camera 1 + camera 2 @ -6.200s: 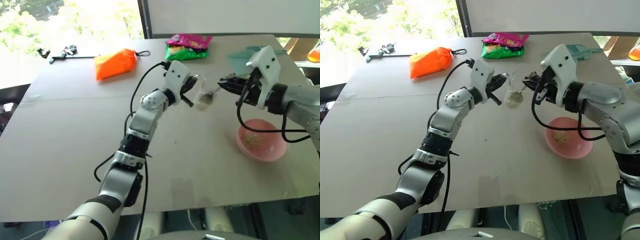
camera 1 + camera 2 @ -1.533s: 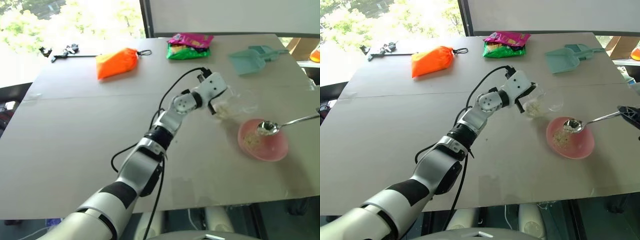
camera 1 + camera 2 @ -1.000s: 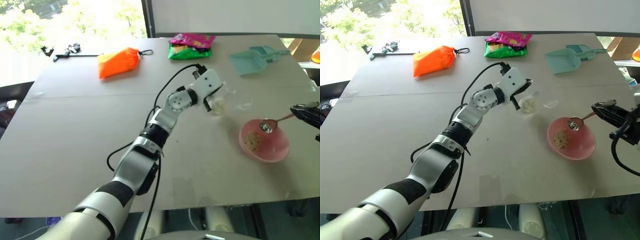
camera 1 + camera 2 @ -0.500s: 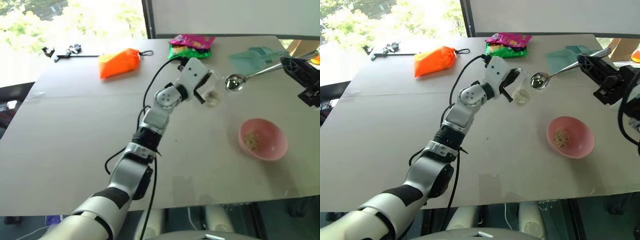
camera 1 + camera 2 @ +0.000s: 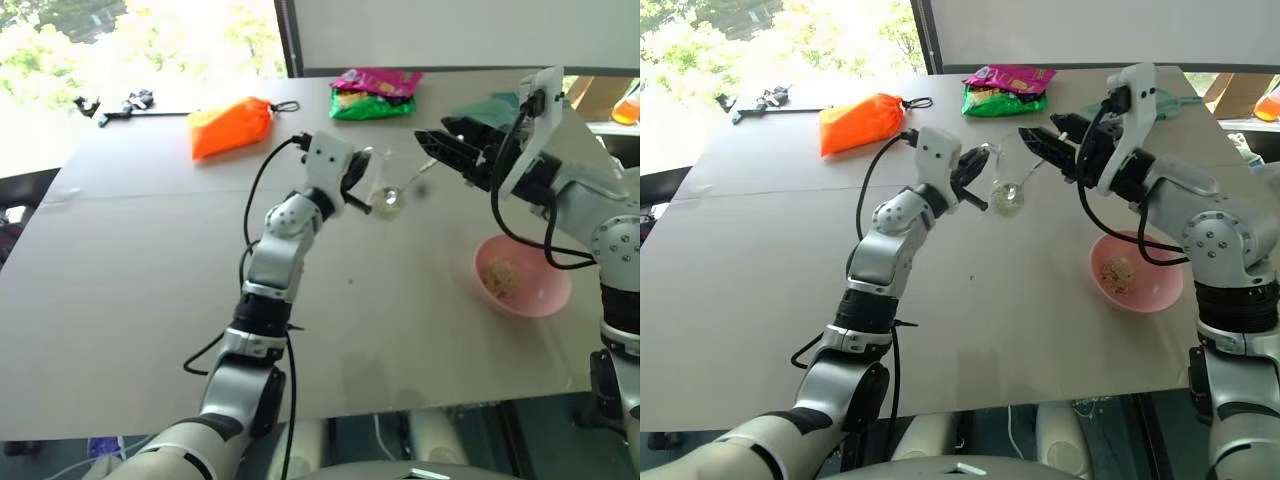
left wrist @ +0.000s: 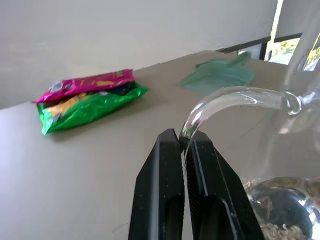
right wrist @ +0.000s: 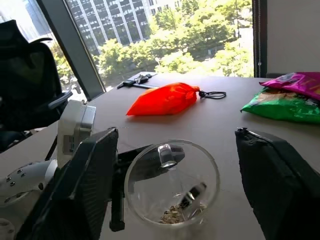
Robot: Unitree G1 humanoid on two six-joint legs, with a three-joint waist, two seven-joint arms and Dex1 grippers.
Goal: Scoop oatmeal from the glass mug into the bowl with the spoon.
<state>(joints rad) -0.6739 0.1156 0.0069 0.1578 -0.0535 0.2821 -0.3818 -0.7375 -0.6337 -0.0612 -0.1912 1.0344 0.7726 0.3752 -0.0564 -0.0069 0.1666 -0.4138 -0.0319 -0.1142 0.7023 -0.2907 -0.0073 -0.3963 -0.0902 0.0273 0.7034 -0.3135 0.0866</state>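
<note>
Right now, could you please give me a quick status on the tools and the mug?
Left tool shut on mug handle. Right tool open beside mug. Spoon rests in mug with oatmeal. Nothing between mug and bowl.

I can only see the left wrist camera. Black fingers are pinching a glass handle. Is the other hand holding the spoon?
Observer: No. The right gripper is open, with its fingers wide apart in front of the glass mug. The spoon leans inside the mug and nothing grips it.
Operator: Where do we tip it?
Observer: The pink bowl sits on the table on the robot's right side, apart from the mug. It has some oatmeal in it.
Operator: Anything else I can't see?
Observer: An orange bag lies at the far side of the table, near the window.
</note>
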